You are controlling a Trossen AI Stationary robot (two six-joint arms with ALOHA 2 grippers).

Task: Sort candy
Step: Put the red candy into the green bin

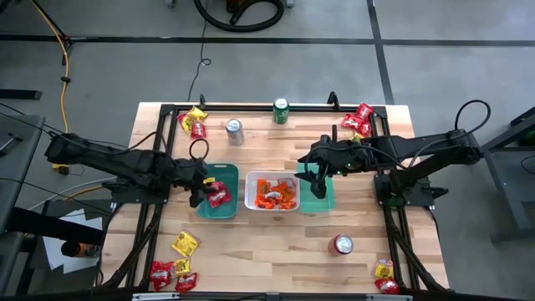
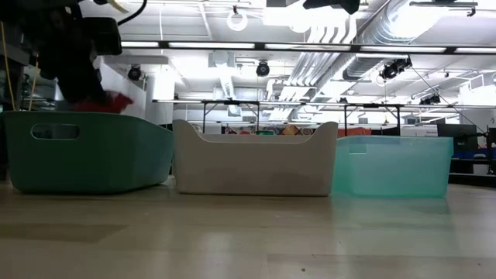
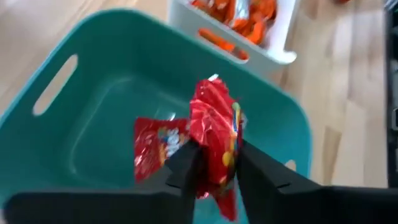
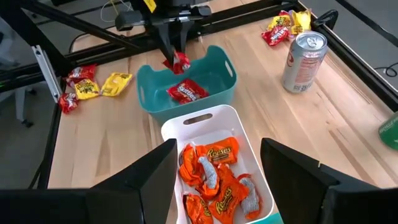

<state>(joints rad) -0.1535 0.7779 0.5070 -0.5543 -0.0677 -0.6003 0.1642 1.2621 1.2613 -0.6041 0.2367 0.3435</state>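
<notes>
My left gripper point(image 3: 217, 158) hovers over the dark teal tray point(image 1: 227, 209) and is shut on a red candy packet point(image 3: 214, 124). A second red packet point(image 3: 155, 152) lies flat on that tray's floor. The white tray point(image 1: 251, 191) beside it holds several orange packets point(image 4: 214, 180). My right gripper point(image 4: 217, 177) is open above the light teal tray point(image 1: 328, 201), touching nothing. In the low view the left gripper point(image 2: 77, 66) and its red packet point(image 2: 108, 102) show just above the dark teal tray's rim point(image 2: 85, 116). My left gripper pinches the red packet between its two fingers, on the crinkled part point(image 3: 219, 152) near one end. The fingers come from above, slanting down into the tray. The packet is lifted clear, and most of it sticks out past the fingertips over the tray's inside.
Loose red and yellow packets lie in heaps near the table's corners point(image 1: 194, 122), point(image 1: 361, 119), point(image 1: 175, 263), point(image 1: 385, 276). A silver can point(image 1: 235, 130) and a green can point(image 1: 281, 110) stand toward the far edge, and a red can point(image 1: 342, 244) stands nearer. Bare wood lies in front of the trays.
</notes>
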